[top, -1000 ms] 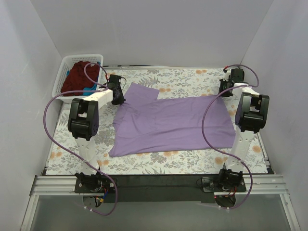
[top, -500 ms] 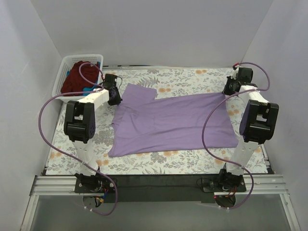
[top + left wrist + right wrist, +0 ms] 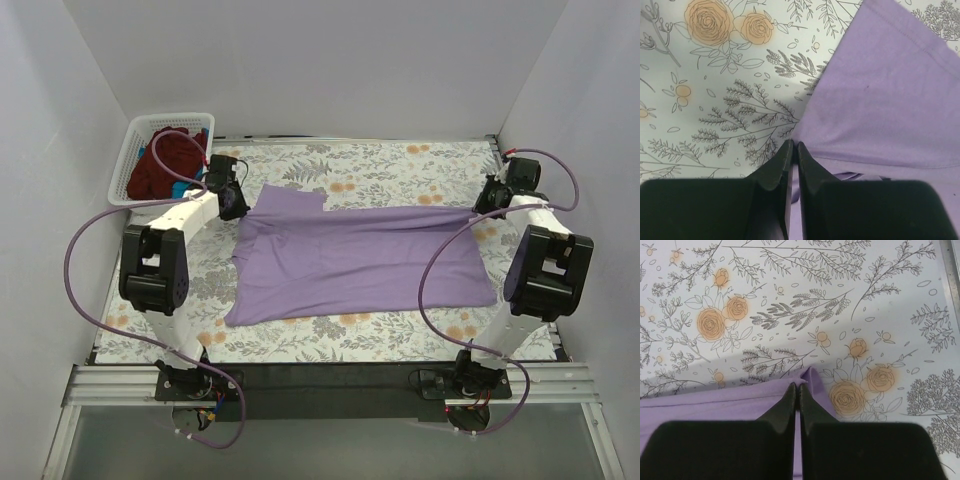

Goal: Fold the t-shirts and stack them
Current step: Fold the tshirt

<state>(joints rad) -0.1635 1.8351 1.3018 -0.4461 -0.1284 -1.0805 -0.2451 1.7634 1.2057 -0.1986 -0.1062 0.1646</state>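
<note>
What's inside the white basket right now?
A crumpled dark red shirt fills most of the basket, a bit of blue cloth showing at its near side. Whatever lies beneath them is covered.

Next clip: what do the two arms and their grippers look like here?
The left arm and right arm have white links with boxy black joint housings. A purple cable loops loosely beside each. The left gripper and right gripper are matte black, each with two tapered fingers.
</note>
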